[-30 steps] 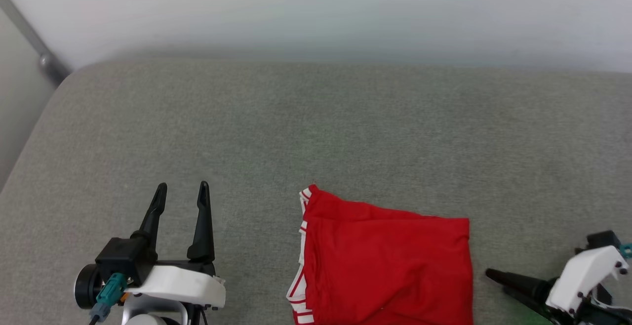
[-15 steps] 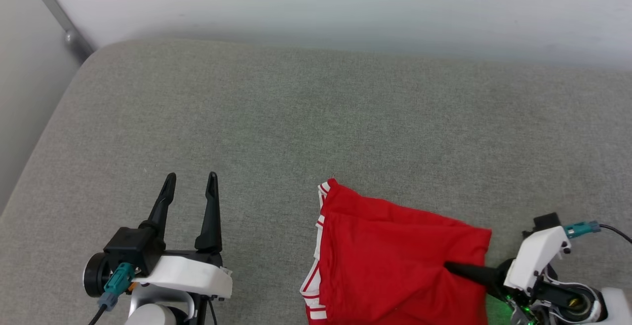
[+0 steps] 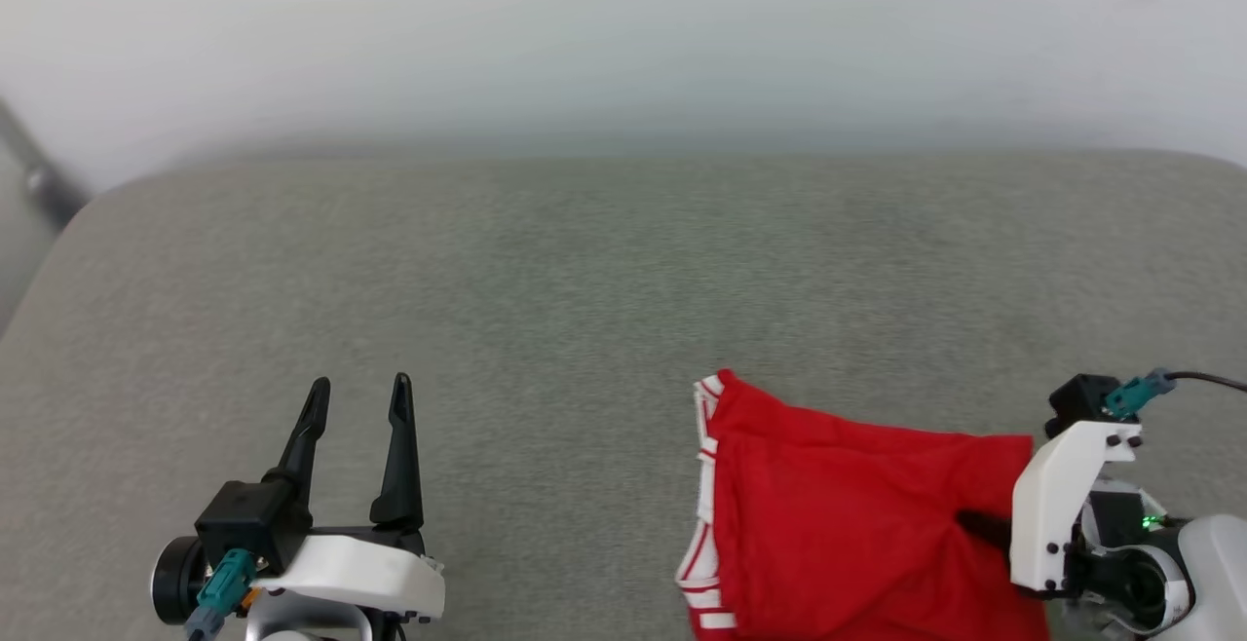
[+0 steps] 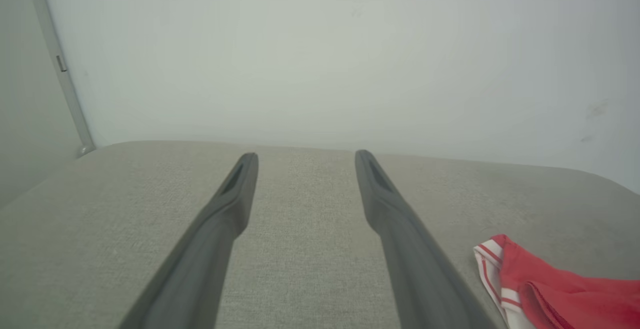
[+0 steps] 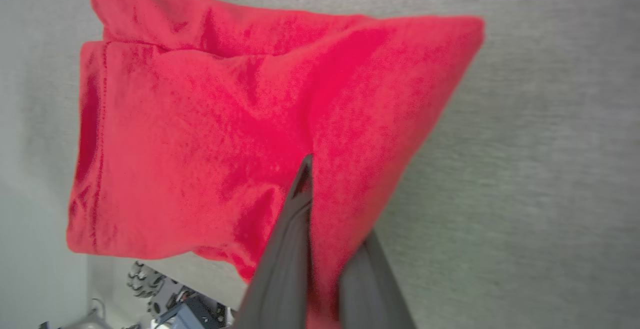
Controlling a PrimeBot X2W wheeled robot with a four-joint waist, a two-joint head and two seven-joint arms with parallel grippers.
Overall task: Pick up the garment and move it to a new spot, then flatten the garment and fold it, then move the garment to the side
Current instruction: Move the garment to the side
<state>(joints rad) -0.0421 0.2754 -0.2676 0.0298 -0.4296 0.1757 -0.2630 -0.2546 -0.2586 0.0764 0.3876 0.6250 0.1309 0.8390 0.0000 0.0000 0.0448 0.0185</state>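
**Item:** garment [image 3: 838,514], red, with striped trim [image 3: 703,446] along its left edge. No lettering faces up.

**Location:** near edge of the grey cushion [image 3: 585,281], right of centre, lying as a rough folded rectangle. Its right side sits under the right hand.

**Handling (judged):**
- Light, soft and limp, with no stiffness of its own.
- Not fragile.
- Lifted by one point it would likely sag and let the layers fall open.
- Cloth on a cloth cushion probably drags rather than slides.

**Where to hold (judged):**
- An edge or corner, pinching through all the layers.
- Two corners would keep the fold better than one.

**Right hand** [image 3: 984,529]:
- Fingers are closed together on a pinch of red cloth near the garment's right edge.
- The wrist view shows fabric gathered between them and creased toward the pinch.
- The arm comes in from the right, low over the cushion, with the fingers pointing left across the garment.

**Left hand** [image 3: 358,386]:
- Fingers are spread wide and hold nothing.
- It sits over bare cushion, well apart from the garment, pointing toward the wall [image 3: 623,27].
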